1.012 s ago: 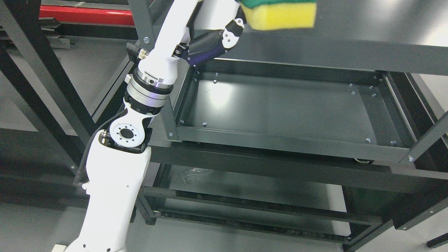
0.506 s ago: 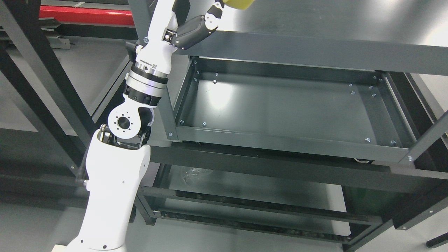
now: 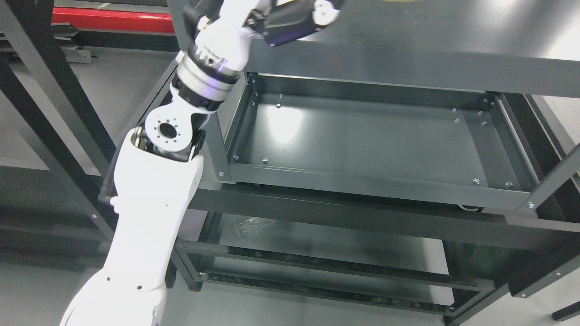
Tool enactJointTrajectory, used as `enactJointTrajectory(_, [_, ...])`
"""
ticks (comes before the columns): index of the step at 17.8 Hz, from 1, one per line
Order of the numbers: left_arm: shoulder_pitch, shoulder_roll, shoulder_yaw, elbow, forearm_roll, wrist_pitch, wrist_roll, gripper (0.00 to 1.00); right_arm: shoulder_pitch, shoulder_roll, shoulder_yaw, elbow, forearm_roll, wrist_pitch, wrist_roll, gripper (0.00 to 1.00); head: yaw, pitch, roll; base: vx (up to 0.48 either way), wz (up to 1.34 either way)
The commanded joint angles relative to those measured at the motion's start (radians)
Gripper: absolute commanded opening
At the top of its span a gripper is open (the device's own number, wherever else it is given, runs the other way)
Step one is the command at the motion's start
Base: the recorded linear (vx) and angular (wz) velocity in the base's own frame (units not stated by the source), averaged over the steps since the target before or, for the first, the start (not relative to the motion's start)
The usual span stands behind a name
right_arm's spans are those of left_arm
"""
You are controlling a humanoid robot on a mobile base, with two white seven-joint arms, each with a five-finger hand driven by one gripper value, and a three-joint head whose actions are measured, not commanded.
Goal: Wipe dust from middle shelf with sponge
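Note:
My left arm rises from the lower left, and its hand [image 3: 301, 18] sits at the top edge of the picture, over the front left corner of the top shelf [image 3: 453, 31]. Most of the hand is cut off by the frame. A thin yellow sliver of the sponge [image 3: 395, 1] shows at the very top, just right of the hand and carried with it. The middle shelf [image 3: 362, 136], a dark grey metal tray with a raised rim, lies well below the hand with nothing on it. The right arm is out of view.
The rack's grey upright post [image 3: 213, 136] stands right beside my forearm. A lower shelf [image 3: 317, 244] holds a crumpled clear wrapper [image 3: 251, 224]. A red beam [image 3: 113, 20] and dark frame bars cross the left background.
My left arm has lifted and swung right, so the hand and sponge have gone up and almost out of the top of the picture. The shelves have not moved.

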Motion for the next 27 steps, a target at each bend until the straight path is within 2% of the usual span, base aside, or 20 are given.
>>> enactJointTrajectory(1, [-0.183, 0.017, -0.244, 0.069, -0.295, -0.168, -0.114, 0.01, 0.0, -0.017, 0.0, -0.017, 0.0, 0.073, -0.002, 1.0, 0.0, 0.0, 0.0, 0.0, 0.0])
enactJointTrajectory(4, [-0.314, 0.017, -0.325, 0.077, -0.461, -0.284, -0.121, 0.01, 0.0, -0.017, 0.0, -0.017, 0.0, 0.073, -0.001, 1.0, 0.0, 0.0, 0.0, 0.0, 0.0])
enactJointTrajectory(9, [-0.472, 0.017, -0.381, 0.175, -0.694, -0.292, -0.108, 0.01, -0.001, -0.017, 0.0, -0.017, 0.0, 0.073, -0.001, 1.0, 0.0, 0.0, 0.0, 0.0, 0.0])
enactJointTrajectory(12, [-0.487, 0.017, -0.387, 0.183, -0.879, -0.292, -0.088, 0.01, 0.0, -0.017, 0.0, -0.017, 0.0, 0.073, -0.001, 1.0, 0.0, -0.001, 0.0, 0.0, 0.0])
enactJointTrajectory(14, [-0.49, 0.017, -0.411, 0.187, -0.952, -0.292, -0.078, 0.0, 0.0, -0.017, 0.0, -0.017, 0.0, 0.073, -0.001, 1.0, 0.0, -0.001, 0.0, 0.0, 0.0])
enactJointTrajectory(17, [-0.492, 0.017, -0.482, 0.261, -0.987, -0.292, 0.022, 0.0, 0.0, -0.017, 0.0, -0.017, 0.0, 0.073, -0.001, 1.0, 0.0, -0.001, 0.0, 0.0, 0.0])
enactJointTrajectory(20, [-0.492, 0.017, -0.481, 0.276, -0.99, -0.292, 0.05, 0.0, 0.0, -0.017, 0.0, -0.017, 0.0, 0.074, -0.001, 1.0, 0.0, -0.001, 0.0, 0.0, 0.0])
enactJointTrajectory(27, [-0.477, 0.017, -0.28, 0.236, -0.987, -0.292, 0.036, 0.0, 0.0, -0.017, 0.0, -0.017, 0.0, 0.073, -0.001, 1.0, 0.0, -0.001, 0.0, 0.0, 0.0])
